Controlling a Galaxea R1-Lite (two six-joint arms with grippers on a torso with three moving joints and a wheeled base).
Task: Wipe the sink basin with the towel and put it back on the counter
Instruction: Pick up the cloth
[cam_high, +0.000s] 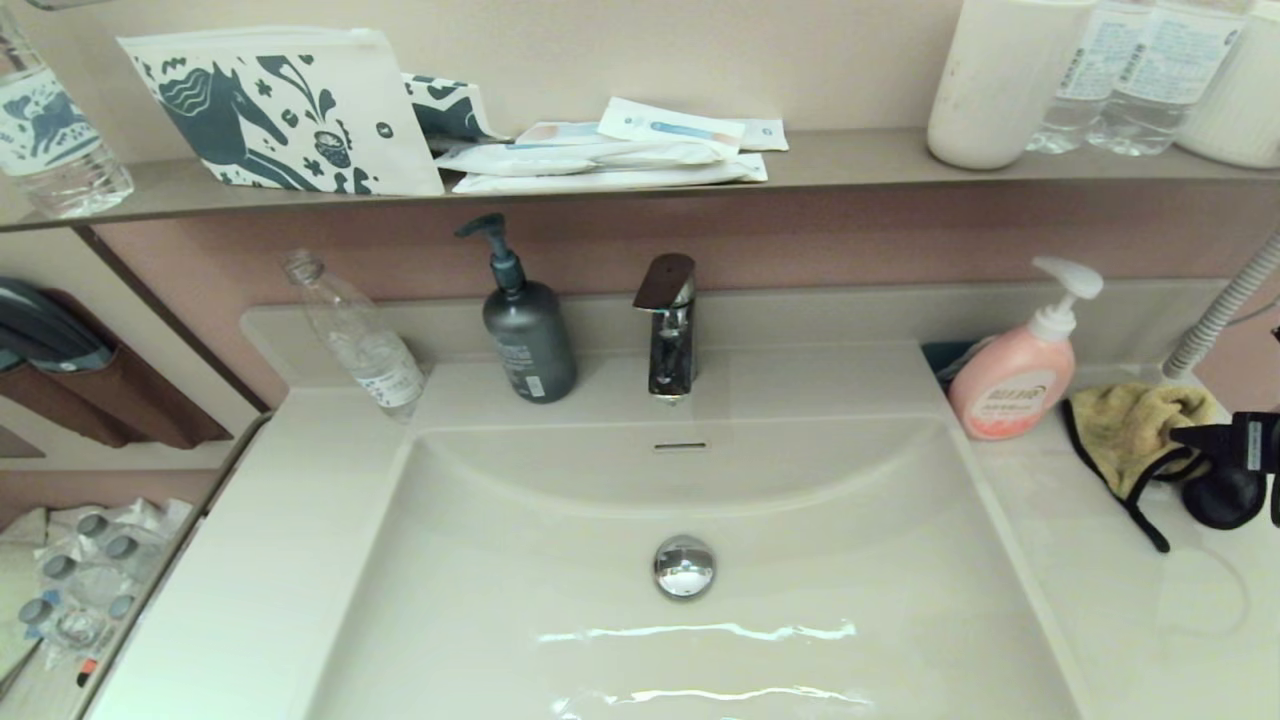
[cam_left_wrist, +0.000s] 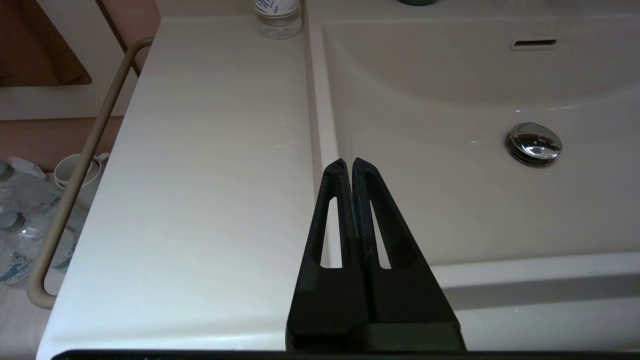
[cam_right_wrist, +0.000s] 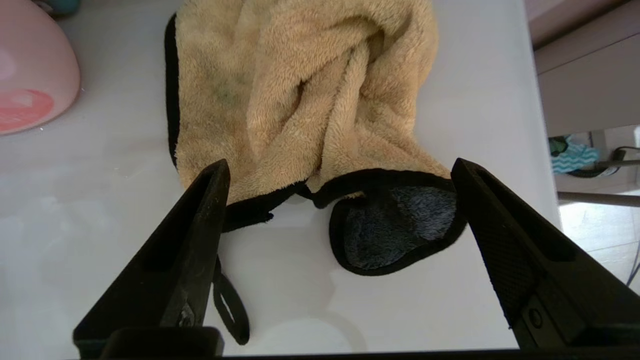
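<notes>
The towel is seen crumpled on the table at the head view's right edge, beside a pink bottle. The right gripper is held over it, fingers apart, nothing gripped. The left gripper is parked by the sink, fingers together.

Off-white table around a sink, with a wall shelf above.
On the table: clear bottle, grey pump bottle, pink soap bottle, crumpled yellow towel.
</notes>
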